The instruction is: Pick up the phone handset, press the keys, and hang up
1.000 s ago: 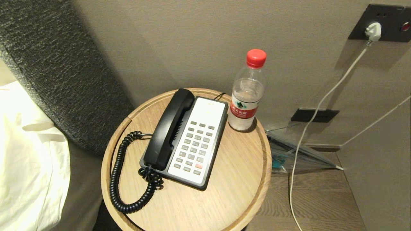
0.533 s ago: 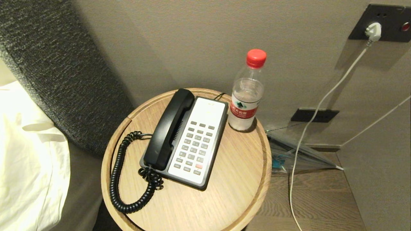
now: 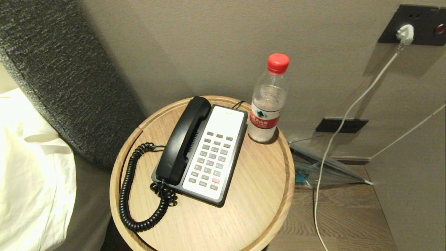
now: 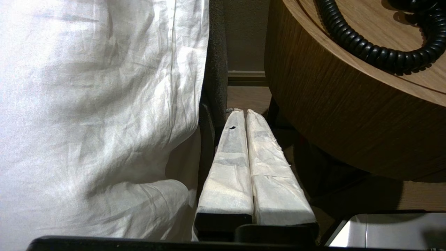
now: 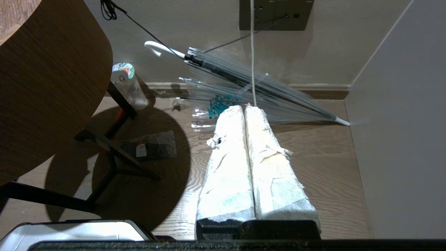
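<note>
Phone handset [image 3: 183,139] lies seated in its cradle on left side of phone base [image 3: 226,174], coiled cord [image 3: 127,188] looping over the round wooden table [image 3: 258,195] toward the robot. Keys [image 3: 210,160]: grey rows plus one red button, in white faceplate just beside handset, nothing on them. Water bottle [image 3: 268,104] stands near base's far right corner, apart from it. Neither arm appears in head view. Left tool [image 4: 246,113] hangs low betw. bed sheet [image 4: 97,104] and table side, wrapped fingers pressed together, clenched on nothing. Right tool [image 5: 244,108] sits below table level on the other side, above the floor [image 5: 324,174] w/ a clear umbrella [image 5: 244,80] lying ahead; likewise clenched, empty. Progress, as judged: none of the three steps done. Handset not lifted, keys untouched, hang-up thus pending. Remaining: raise one tool to table height, open it, grasp handset mid-span, lift clear, press keys, reseat handset.
</note>
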`<state>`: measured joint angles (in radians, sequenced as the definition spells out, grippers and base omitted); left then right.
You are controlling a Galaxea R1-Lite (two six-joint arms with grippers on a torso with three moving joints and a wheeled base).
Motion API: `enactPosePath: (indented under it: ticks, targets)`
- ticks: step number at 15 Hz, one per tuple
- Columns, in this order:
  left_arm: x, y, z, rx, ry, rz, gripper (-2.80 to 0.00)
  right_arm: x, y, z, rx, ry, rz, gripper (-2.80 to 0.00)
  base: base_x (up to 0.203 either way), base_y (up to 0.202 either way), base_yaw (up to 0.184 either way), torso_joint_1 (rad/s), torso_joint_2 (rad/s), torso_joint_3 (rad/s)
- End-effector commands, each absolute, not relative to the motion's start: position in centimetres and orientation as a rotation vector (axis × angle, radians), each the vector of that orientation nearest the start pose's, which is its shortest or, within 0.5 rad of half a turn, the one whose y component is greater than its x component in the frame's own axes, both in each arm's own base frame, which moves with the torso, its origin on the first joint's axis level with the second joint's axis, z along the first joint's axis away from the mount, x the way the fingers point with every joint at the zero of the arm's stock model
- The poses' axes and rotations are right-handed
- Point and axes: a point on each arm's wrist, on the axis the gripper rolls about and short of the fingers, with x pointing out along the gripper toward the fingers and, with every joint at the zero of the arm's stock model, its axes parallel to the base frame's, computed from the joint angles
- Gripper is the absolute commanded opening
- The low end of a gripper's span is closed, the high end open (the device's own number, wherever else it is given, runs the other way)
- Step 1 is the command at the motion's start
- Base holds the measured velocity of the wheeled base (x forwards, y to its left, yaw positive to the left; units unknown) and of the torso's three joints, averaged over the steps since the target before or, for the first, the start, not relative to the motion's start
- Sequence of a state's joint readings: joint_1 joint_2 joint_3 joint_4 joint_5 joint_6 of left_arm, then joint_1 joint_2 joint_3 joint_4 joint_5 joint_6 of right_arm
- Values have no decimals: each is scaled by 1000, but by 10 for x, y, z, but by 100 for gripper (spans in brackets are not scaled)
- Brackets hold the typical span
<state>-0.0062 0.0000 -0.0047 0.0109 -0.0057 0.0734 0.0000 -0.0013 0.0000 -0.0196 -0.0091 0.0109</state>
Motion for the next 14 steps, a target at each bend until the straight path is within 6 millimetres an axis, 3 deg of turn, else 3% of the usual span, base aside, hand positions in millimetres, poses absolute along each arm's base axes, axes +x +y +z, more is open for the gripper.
enactPosePath:
  ticks: [1, 14]
  targets:
    - [-23, 0, 75, 74, 7, -13, -280, -24, 0, 77, 11, -32, -9, -280, 0, 0, 0, 0, 0, 0]
    - [-23, 0, 76, 72, 6, -12, -280, -24, 0, 77, 11, -32, -9, -280, 0, 0, 0, 0, 0, 0]
